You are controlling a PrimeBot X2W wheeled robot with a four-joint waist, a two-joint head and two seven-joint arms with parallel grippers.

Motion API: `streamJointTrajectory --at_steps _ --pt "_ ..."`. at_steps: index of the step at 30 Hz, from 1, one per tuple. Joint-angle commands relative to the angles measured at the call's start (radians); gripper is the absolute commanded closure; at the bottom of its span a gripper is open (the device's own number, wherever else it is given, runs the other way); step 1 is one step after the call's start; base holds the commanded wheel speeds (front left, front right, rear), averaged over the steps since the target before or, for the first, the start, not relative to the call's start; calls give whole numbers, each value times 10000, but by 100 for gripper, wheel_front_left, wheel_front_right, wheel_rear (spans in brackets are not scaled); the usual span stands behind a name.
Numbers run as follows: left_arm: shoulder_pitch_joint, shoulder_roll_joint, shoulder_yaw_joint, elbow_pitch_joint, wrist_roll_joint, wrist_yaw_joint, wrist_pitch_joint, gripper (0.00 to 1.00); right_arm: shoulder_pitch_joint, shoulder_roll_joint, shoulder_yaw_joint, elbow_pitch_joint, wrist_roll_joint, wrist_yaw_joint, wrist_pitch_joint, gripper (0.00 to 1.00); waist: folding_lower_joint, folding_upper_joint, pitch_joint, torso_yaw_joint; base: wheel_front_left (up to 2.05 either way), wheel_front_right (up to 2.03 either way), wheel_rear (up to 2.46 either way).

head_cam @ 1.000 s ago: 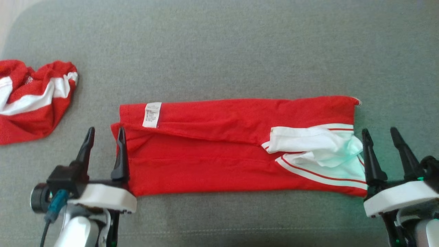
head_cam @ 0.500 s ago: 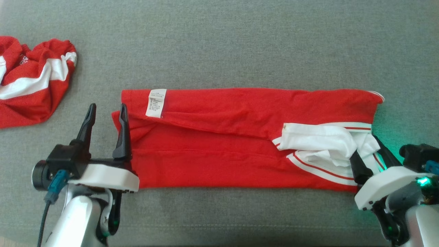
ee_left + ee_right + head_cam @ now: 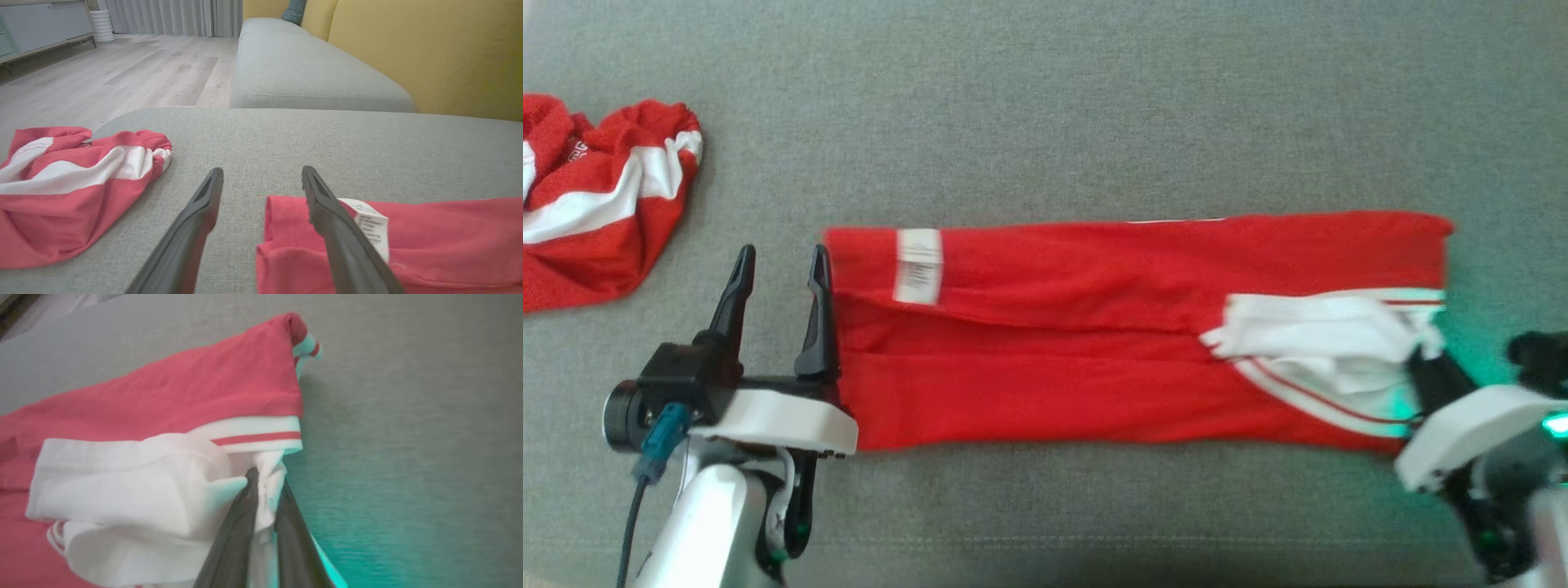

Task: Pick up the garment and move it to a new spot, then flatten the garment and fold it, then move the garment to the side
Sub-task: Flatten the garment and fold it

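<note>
The garment [image 3: 1054,351] is a red shirt folded into a long strip across the grey cushion [image 3: 1045,106], with white striped sleeve cloth [image 3: 1323,343] bunched at its right end and a white label [image 3: 918,265] near its left end. My left gripper [image 3: 782,253] stands open at the left end, its inner finger along the red edge. In the left wrist view that gripper [image 3: 262,171] straddles the garment's [image 3: 429,237] corner beside the label [image 3: 369,224]. My right gripper [image 3: 1429,363] is shut on the white cloth; the right wrist view shows the gripper [image 3: 265,477] pinching a fold of the garment [image 3: 184,396].
A second red and white garment [image 3: 596,204] lies crumpled at the cushion's left end, also in the left wrist view [image 3: 69,192]. Beyond it are wooden floor [image 3: 122,69], another grey cushion [image 3: 302,73] and the yellow backrest [image 3: 429,53].
My right gripper moved in onto the garment's white end and shut on it, and the strip has stretched a little to the right. The left gripper stayed open in place. The camera shifted slightly.
</note>
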Motion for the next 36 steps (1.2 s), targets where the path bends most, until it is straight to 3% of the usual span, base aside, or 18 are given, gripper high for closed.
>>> streamJointTrajectory --at_steps 1,10,18,22,26,32,36 --pt "-309 106 452 -349 144 -55 -120 0 -15 -467 -297 -462 -14 -9 12 100 0 0 -58 -24 0 0 0" --pt "-169 -84 589 -312 246 -174 -121 0 252 -1145 -1705 -767 -19 -9 155 100 0 0 -377 -23 0 0 0" --pt "78 -191 670 -244 328 -237 -121 0 81 -1136 -1151 -2123 -307 -9 646 100 0 0 -829 -130 0 0 0" --pt "165 -226 641 -213 362 -297 -121 0 -332 -1047 -29 -3216 -486 -9 1097 100 0 0 -1049 -204 0 0 0" --pt "205 -246 596 -176 381 -345 -122 0 -906 -708 1545 -3541 -405 -9 1331 100 0 0 -1193 -225 0 0 0" --pt "153 -292 495 -128 388 -432 -122 0 -1828 462 4016 -2377 163 -9 864 100 0 0 -1208 -84 0 0 0" --pt "46 -345 438 -93 390 -519 -122 0 -2344 858 5391 -1217 589 -9 363 100 0 0 -1043 156 0 0 0"
